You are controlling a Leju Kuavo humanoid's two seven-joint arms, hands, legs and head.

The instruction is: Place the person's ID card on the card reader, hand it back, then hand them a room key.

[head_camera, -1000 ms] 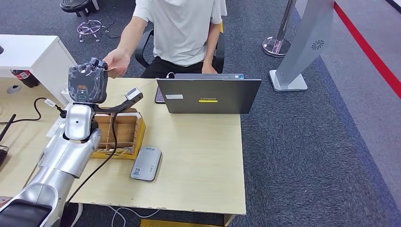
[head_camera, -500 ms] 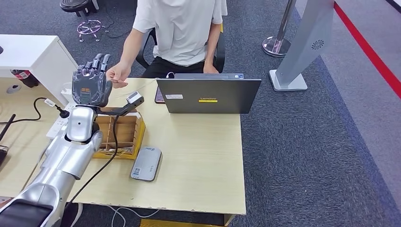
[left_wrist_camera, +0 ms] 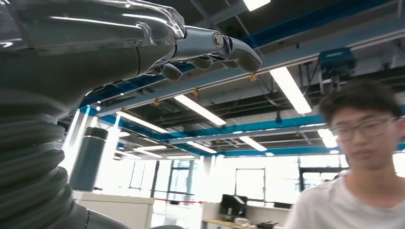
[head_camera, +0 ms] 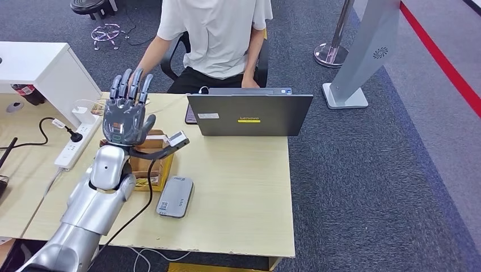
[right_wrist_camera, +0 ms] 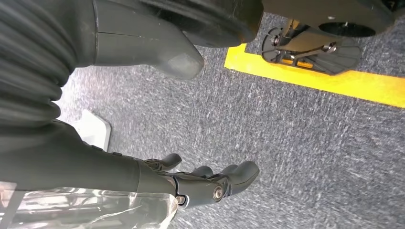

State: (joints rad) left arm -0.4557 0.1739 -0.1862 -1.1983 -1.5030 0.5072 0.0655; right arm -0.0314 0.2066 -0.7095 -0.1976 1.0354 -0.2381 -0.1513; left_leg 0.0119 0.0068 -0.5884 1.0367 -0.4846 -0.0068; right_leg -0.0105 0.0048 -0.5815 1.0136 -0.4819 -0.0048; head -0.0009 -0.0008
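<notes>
- My left hand (head_camera: 129, 110) has let go. A second ago it was closed beside the person's fingers on a card; now its fingers are spread wide and hold nothing, and it has swung in over the cardboard box (head_camera: 154, 160).
- The card reader (head_camera: 175, 196) lies bare.
- The person (head_camera: 212, 34) took the card. I can't see it now, so that hand-over looks complete.
- My right hand (right_wrist_camera: 210, 183) hangs over carpet, fingers loosely extended, holding nothing.
</notes>
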